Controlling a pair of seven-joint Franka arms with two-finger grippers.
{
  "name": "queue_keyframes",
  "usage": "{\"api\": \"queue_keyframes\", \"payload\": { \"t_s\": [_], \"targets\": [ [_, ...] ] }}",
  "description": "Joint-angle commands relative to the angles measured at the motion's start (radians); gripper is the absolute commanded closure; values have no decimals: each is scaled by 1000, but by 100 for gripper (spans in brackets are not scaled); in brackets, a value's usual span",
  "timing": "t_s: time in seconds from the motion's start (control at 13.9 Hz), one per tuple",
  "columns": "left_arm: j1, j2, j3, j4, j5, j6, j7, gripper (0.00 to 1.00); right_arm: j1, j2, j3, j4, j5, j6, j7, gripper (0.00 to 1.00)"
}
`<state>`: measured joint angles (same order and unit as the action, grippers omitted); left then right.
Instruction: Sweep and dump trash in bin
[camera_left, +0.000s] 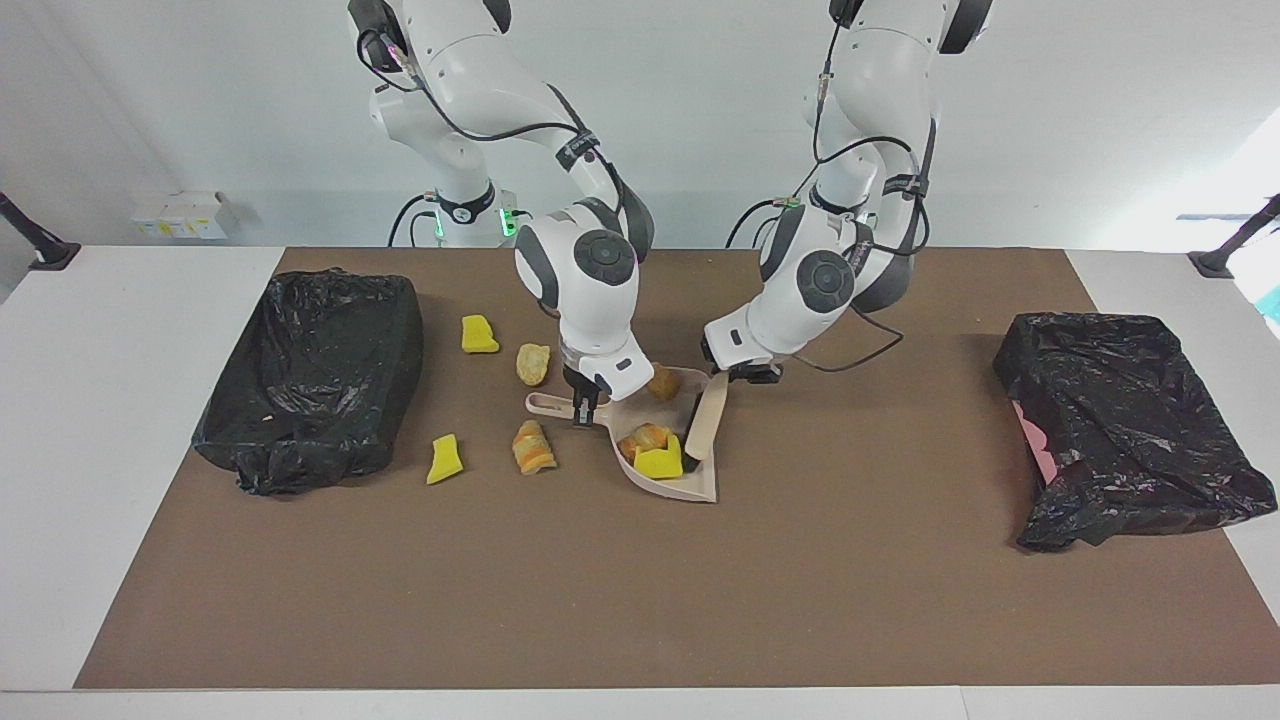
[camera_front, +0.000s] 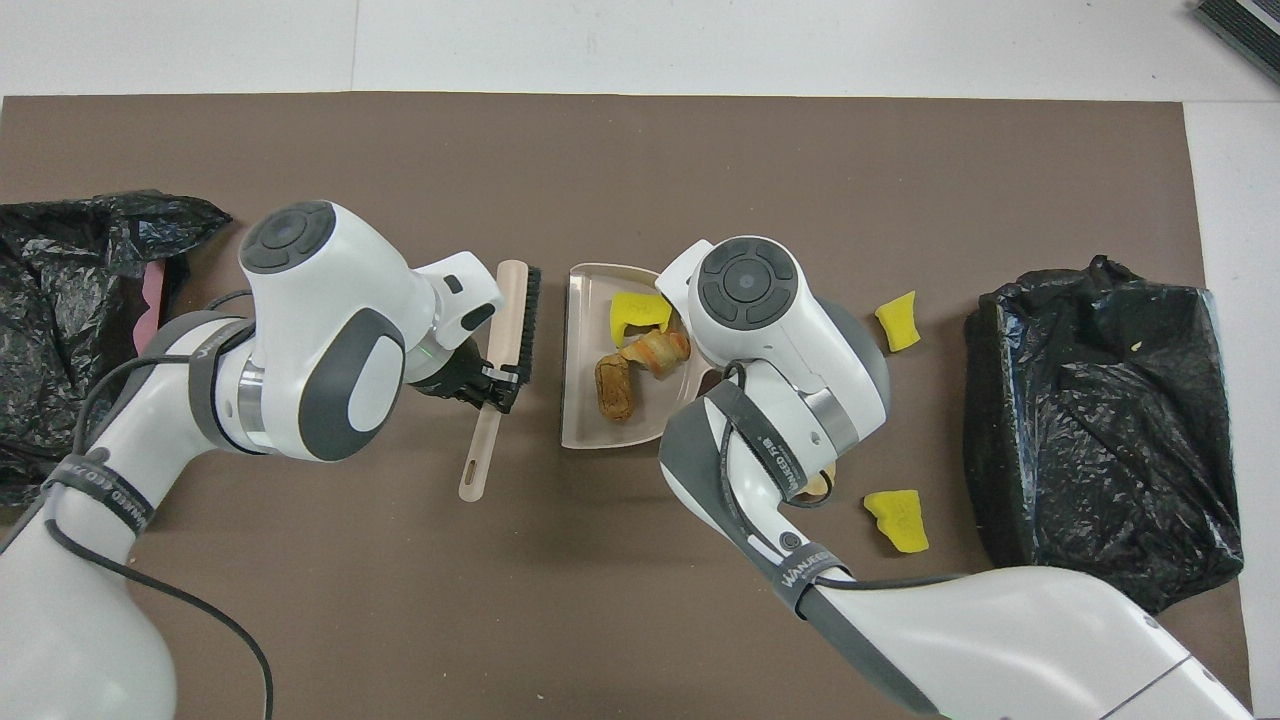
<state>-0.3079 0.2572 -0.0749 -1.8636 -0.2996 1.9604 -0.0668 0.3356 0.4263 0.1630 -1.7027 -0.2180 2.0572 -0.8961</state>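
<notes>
My right gripper (camera_left: 583, 405) is shut on the handle of the beige dustpan (camera_left: 690, 395), which rests on the brown mat. My left gripper (camera_left: 745, 372) is shut on the handle of the black-bristled brush (camera_left: 705, 425), whose head is at the pan's open mouth. In the pan lie three pieces of trash: a yellow chunk (camera_left: 660, 462), a bread lump (camera_left: 648, 438) and a tan lump (camera_left: 662, 382). From overhead the brush (camera_front: 513, 325) is beside the dustpan (camera_front: 585, 400). Loose trash lies toward the right arm's end: two yellow chunks (camera_left: 479, 334) (camera_left: 445, 458) and two bread lumps (camera_left: 532, 364) (camera_left: 533, 447).
A black-bagged bin (camera_left: 315, 375) stands at the right arm's end of the mat. A second bagged bin (camera_left: 1120, 425) stands at the left arm's end. The white table (camera_left: 100, 420) surrounds the brown mat (camera_left: 600, 600).
</notes>
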Motion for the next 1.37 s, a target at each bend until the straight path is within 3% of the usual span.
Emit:
{"api": "queue_keyframes", "payload": {
  "t_s": [0.0, 0.22, 0.36, 0.72, 0.86, 1.15, 1.3],
  "targets": [
    [1, -47, 3, -28, 63, -18, -148, 100, -15, -6, 7, -23, -4, 18, -35, 100],
    [-19, -79, 1, -52, 100, -90, -313, 100, -24, -8, 9, -12, -3, 11, -29, 100],
    [-72, -131, 1, -141, 123, -66, -380, 100, -55, -26, 9, -8, -4, 8, -40, 100],
    [-227, -324, -2, -472, 134, 179, -528, 100, -160, -116, 9, -18, 28, -18, -159, 100],
    [-301, -377, -3, -551, 134, 213, -590, 100, -225, -155, 9, -18, 72, -48, -257, 100],
    [-402, -380, -5, -606, 134, 267, -708, 100, -380, -216, 9, -18, 101, -120, -400, 100],
    [-398, -369, -5, -609, 132, 275, -690, 100, -435, -250, 7, -18, 101, -153, -434, 100]
  ]
}}
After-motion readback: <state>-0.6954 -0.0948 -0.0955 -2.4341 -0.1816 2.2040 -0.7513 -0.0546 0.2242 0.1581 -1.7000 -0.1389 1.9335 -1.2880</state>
